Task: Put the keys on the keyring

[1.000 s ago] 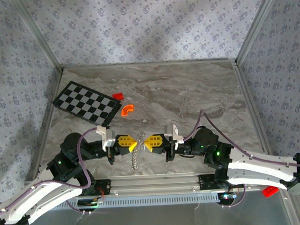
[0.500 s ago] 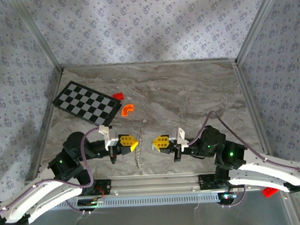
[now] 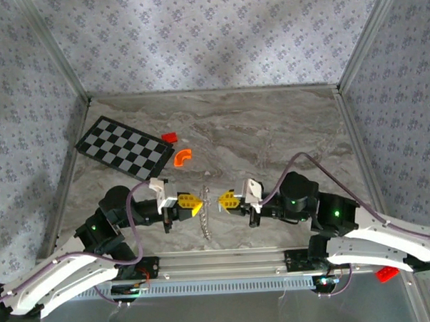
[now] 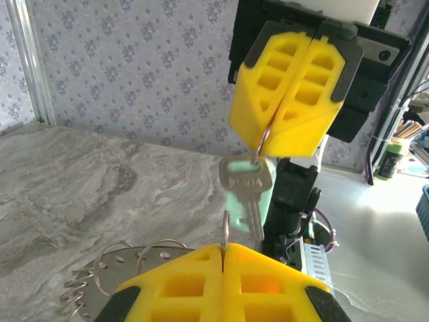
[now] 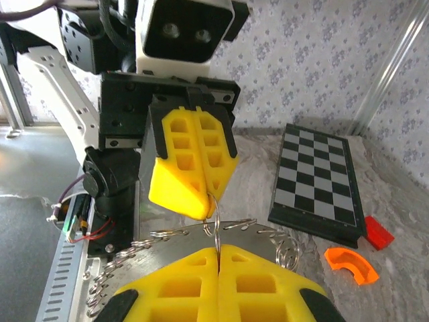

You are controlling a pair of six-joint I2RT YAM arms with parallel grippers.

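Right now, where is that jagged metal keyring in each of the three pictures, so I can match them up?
Top external: the keyring is a thin edge-on strip at lower centre, between the left gripper and the right gripper.
Left wrist: lower left, near the bottom edge.
Right wrist: bottom centre, spreading to both sides.
Shared landmark: the marbled table lies beneath it in all three.

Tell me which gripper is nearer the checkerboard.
Left. The left gripper sits near-side and right of the checkerboard; the right gripper is farther right, beyond the keyring the left one pinches.
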